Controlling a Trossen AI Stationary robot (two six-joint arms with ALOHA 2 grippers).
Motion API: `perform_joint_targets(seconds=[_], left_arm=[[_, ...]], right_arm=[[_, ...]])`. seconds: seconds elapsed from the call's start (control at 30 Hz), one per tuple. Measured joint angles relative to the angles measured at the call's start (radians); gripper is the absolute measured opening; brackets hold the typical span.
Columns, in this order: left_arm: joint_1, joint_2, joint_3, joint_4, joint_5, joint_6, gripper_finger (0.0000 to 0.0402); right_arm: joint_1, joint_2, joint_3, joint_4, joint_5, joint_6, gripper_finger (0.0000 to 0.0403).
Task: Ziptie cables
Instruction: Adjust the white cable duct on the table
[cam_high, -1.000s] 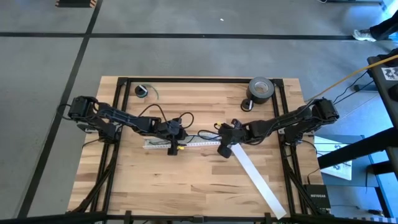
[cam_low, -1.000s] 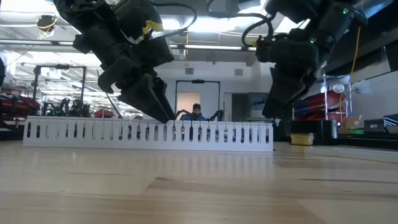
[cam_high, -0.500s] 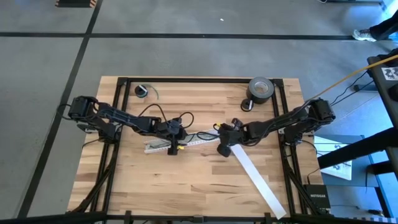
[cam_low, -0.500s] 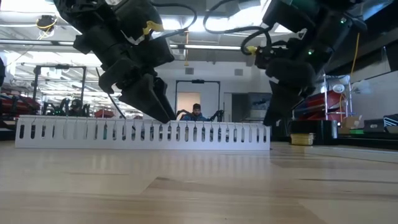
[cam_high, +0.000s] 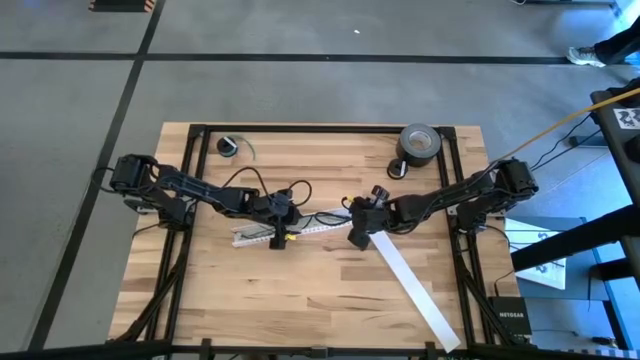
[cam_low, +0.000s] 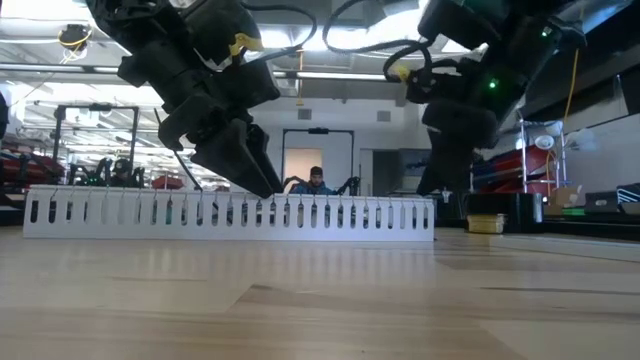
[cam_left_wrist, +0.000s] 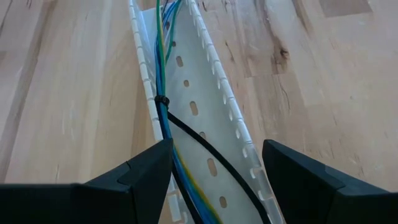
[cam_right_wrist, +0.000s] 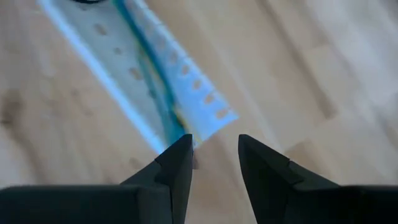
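A white slotted channel (cam_high: 300, 230) (cam_low: 230, 215) lies along the middle of the table. The cables (cam_left_wrist: 163, 68) (cam_right_wrist: 152, 74), blue, green and yellow, lie inside it. A black ziptie (cam_left_wrist: 163, 101) is looped round them, and its tail (cam_left_wrist: 208, 149) runs across the channel floor. My left gripper (cam_high: 277, 240) (cam_left_wrist: 216, 144) is open and slants down over the channel, one fingertip on each side of it. My right gripper (cam_high: 357, 238) (cam_right_wrist: 214, 140) is open at the channel's right end, with bare wood showing between its fingers. My left gripper has its fingertips (cam_left_wrist: 163, 152) level with the tops of the channel's walls (cam_left_wrist: 252, 158), slanting down from the table's left. I cannot tell whether they touch the walls. My right gripper has one fingertip (cam_right_wrist: 180, 152) at the channel's right end (cam_right_wrist: 205, 127), where the cables end. It slants down from the table's right. The blurred right wrist view does not show whether it touches.
A flat white strip (cam_high: 415, 295) runs from beside my right gripper to the near right edge. A tape roll (cam_high: 420, 142) stands at the far right and a small coil (cam_high: 230, 147) at the far left. A black frame (cam_high: 320, 128) borders the table. A person (cam_low: 316, 180) sits beyond it.
My right gripper has rolled at the wrist and edged toward the far edge at the channel's right end. The channel has swung a little on the table, its right end toward the far edge and its left end toward the near edge.
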Motion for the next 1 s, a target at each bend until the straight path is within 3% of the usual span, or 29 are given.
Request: perform_joint_targets(seconds=[0.3, 0.53, 1.0], left_arm=[[0.0, 0.0, 0.0, 0.0, 0.0, 0.0, 0.0233], [0.0, 0.0, 0.0, -0.003, 0.002, 0.0, 0.0233], [0.0, 0.0, 0.0, -0.002, 0.001, 0.0, 0.0233]], right_arm=[[0.0, 0.016, 0.001, 0.041, -0.038, 0.018, 0.0115], [0.0, 0.039, 0.002, 0.004, 0.067, 0.024, 0.0115], [-0.009, 0.027, 0.035, -0.027, 0.084, -0.029, 0.0115]])
